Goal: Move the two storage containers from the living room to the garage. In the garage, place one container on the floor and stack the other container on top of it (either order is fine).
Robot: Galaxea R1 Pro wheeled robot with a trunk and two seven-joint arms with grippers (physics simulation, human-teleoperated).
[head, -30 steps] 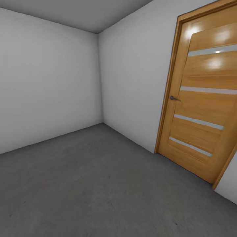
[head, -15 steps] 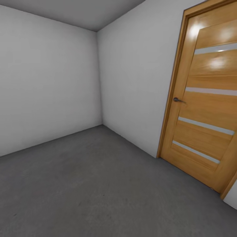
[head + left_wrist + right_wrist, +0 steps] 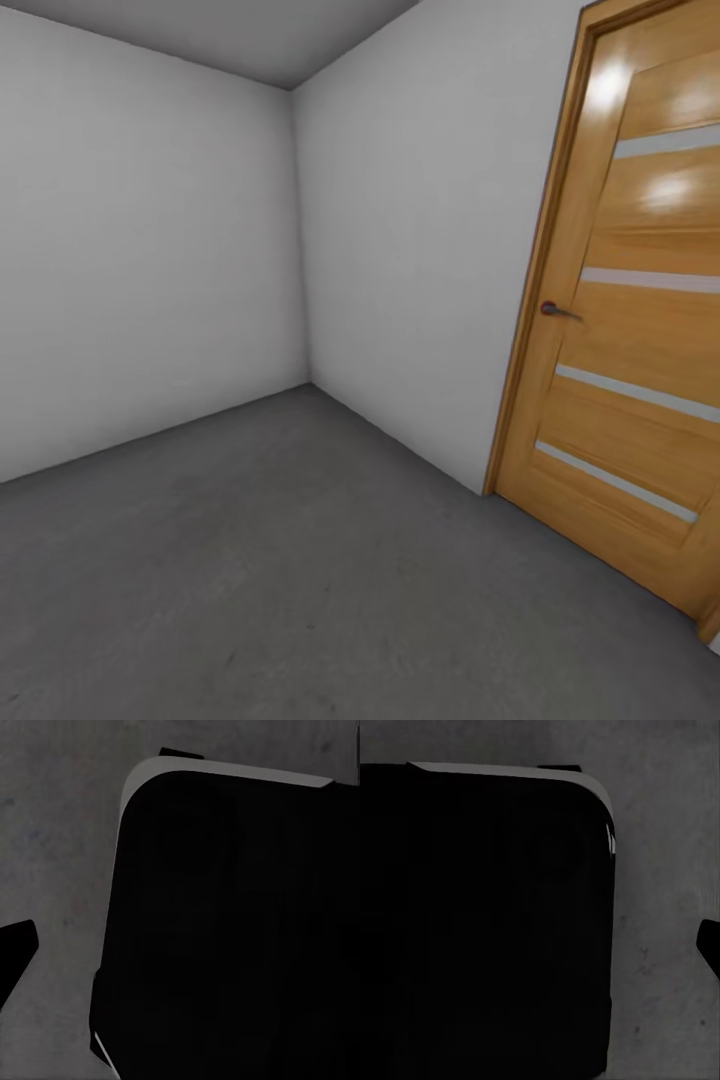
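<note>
Garage (image 3: 300, 250): bare corner, pale grey walls (image 3: 150, 260), dark grey concrete floor (image 3: 300, 580). Wooden slatted panel door (image 3: 640, 330) shut at right, metal handle (image 3: 556, 311) on its left edge. Storage containers not sighted. Left wrist view: black rounded robot body (image 3: 232, 930) over grey floor, dark finger tip (image 3: 15, 945) at edge. Right wrist view: same black bulk (image 3: 480, 922), dark tip (image 3: 709, 941) at edge. State of fingers on both arms: cannot tell.
</note>
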